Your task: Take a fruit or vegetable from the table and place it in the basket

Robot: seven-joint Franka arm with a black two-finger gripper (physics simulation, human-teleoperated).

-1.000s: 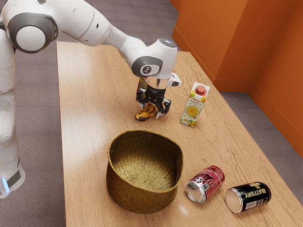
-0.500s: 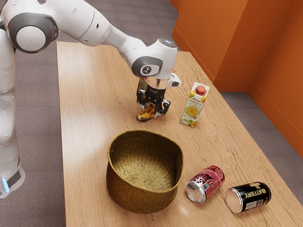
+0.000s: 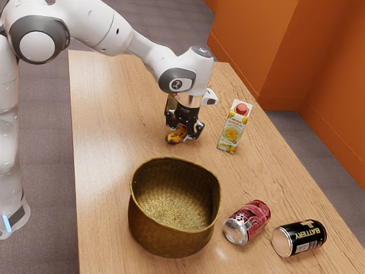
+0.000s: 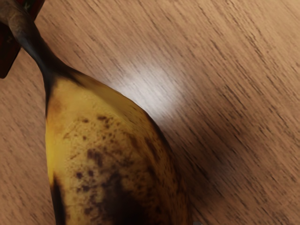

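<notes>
At the table's far part, my gripper [image 3: 185,135] is low over the spotted yellow-brown banana [image 3: 177,135], whose near end pokes out from under the hand. How it stands on the banana is hard to make out. The wrist view has the banana [image 4: 108,145] large and close, dark stem away from the hand, wood behind it. A woven brown-green basket [image 3: 134,214] stands upright, nearer the exterior view's bottom edge than the hand, with its bare inner floor in sight.
A juice carton [image 3: 232,128] stands just to the exterior view's right of the hand. A red can [image 3: 251,220] and a black battery-labelled can [image 3: 302,237] lie beside the basket. Behind the hand, a dark red item [image 3: 170,103] is partly hidden; its corner [image 4: 9,51] is beside the stem.
The banana has shifted slightly toward the exterior view's right and turned a little under my hand. The gripper's two sides have drawn slightly closer together. The arm has hardly moved.
</notes>
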